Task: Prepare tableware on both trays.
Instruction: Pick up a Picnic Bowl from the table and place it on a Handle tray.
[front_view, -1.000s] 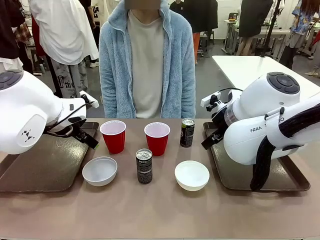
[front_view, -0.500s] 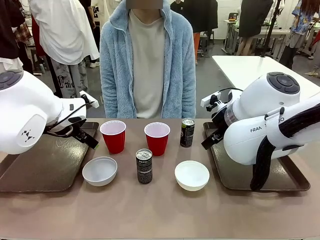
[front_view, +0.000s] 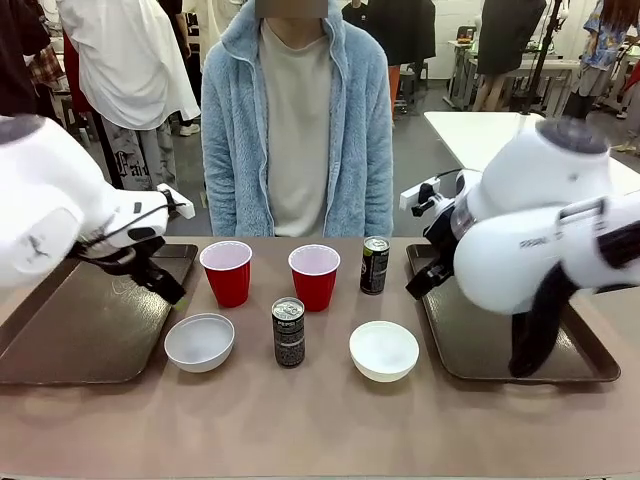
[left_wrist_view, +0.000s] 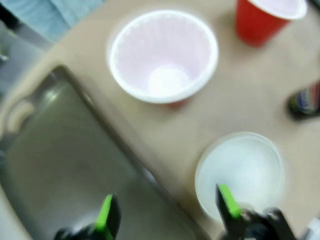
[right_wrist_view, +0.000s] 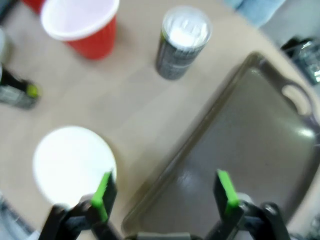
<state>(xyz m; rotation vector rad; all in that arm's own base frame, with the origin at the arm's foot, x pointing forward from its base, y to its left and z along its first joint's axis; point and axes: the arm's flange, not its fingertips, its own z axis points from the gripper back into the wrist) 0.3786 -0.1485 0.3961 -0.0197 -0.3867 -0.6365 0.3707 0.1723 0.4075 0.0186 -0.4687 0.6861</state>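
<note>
- On the table between the trays, has anything moved in the last half second?
- No. All six pieces sit where they were: left cup (front_view: 228, 272), right cup (front_view: 314, 277) and far can (front_view: 375, 265) in the back row, left bowl (front_view: 199, 341), near can (front_view: 289, 332) and right bowl (front_view: 384, 350) in front. Your arms did move. Both have lifted a bit and smear with motion.
- Meaning what for you?
- My guess is you're only starting the first reach. Left tray (front_view: 70, 330) and right tray (front_view: 480, 345) are bare, so nothing is loaded yet.
- Grippers?
- Left gripper (left_wrist_view: 166, 207) is spread and empty over the left tray's inner rim, with the left bowl just beside one finger. Right gripper (right_wrist_view: 165, 192) is also spread and empty over the right tray's rim, right bowl near one finger, far can ahead.
- How does the ware look?
- Cups are red, white inside, upright. Bowls are small, round, white, empty. Cans are slim and dark with silver tops, standing. Trays are dark brown with raised rims and cut-out handles.
</note>
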